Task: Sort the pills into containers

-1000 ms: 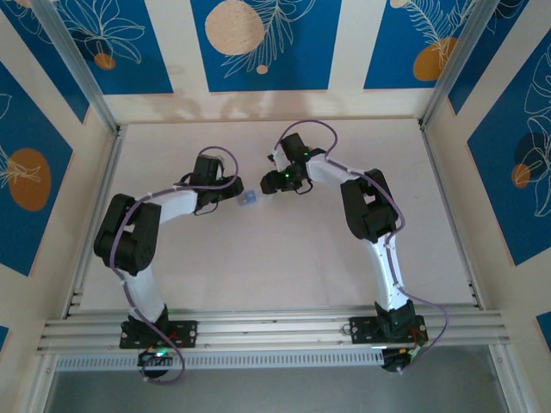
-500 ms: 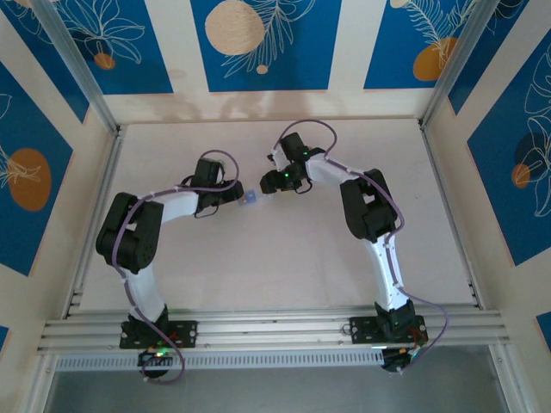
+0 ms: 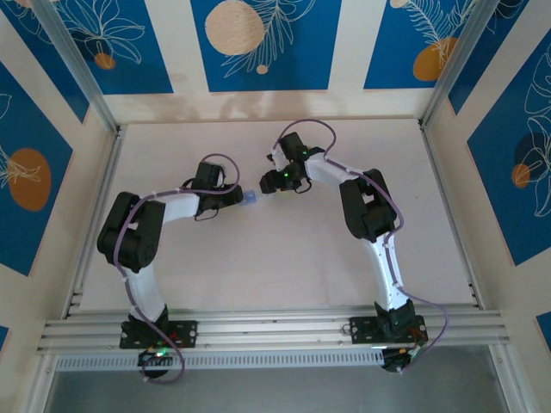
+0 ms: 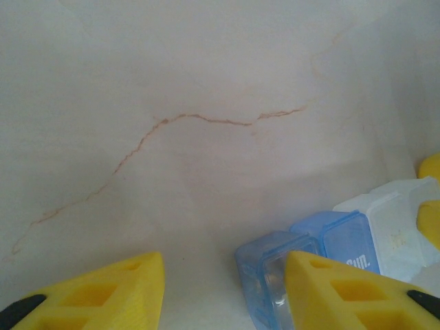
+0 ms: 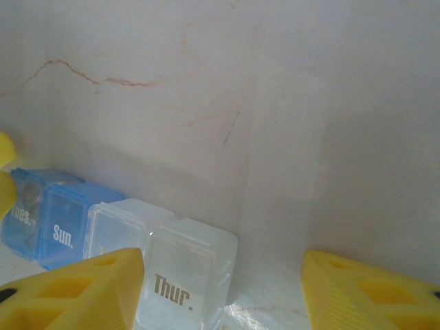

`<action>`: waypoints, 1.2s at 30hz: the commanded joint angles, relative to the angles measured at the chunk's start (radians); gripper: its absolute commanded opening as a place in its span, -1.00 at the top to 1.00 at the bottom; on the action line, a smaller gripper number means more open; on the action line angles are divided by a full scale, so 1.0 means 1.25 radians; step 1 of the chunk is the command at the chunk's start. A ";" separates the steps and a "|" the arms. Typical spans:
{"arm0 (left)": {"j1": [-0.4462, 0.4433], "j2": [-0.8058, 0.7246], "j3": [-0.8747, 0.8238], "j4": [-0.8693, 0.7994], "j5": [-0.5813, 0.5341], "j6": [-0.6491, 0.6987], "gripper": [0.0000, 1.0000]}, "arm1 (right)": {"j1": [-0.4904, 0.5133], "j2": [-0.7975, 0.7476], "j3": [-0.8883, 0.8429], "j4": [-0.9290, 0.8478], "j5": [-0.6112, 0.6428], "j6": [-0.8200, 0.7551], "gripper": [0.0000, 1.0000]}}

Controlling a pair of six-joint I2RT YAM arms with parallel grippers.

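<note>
Since the earlier frame your left arm has shifted slightly, while the right arm and the pill box (image 3: pixel 250 197) have stayed put. The box lies on the desk (image 3: pixel 284 258) between the pincers. Your left pincer (image 4: pixel 221 268) stands open, with the box's blue end beside one finger. Your right pincer (image 5: pixel 221 258) gapes wide and holds nothing. The fingers cut off the box's near edge, and what is in the compartments is hard to make out.

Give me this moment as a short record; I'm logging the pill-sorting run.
pill box: flat on the table
compartments: some blue, some clear; "Sun." and "Thur." readable
left fingers: apart, box's blue end beside one
right fingers: apart, box's clear end beside one
</note>
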 commanded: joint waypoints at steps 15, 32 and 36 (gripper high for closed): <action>-0.030 -0.038 0.016 -0.083 0.001 0.066 0.01 | 0.009 0.035 0.021 -0.026 -0.002 -0.008 -0.25; -0.046 -0.071 0.001 -0.101 0.033 0.061 -0.03 | 0.008 0.038 0.026 -0.027 -0.003 -0.001 -0.25; -0.046 -0.048 0.003 -0.095 0.039 0.060 -0.01 | 0.007 0.038 0.025 -0.027 -0.004 -0.001 -0.25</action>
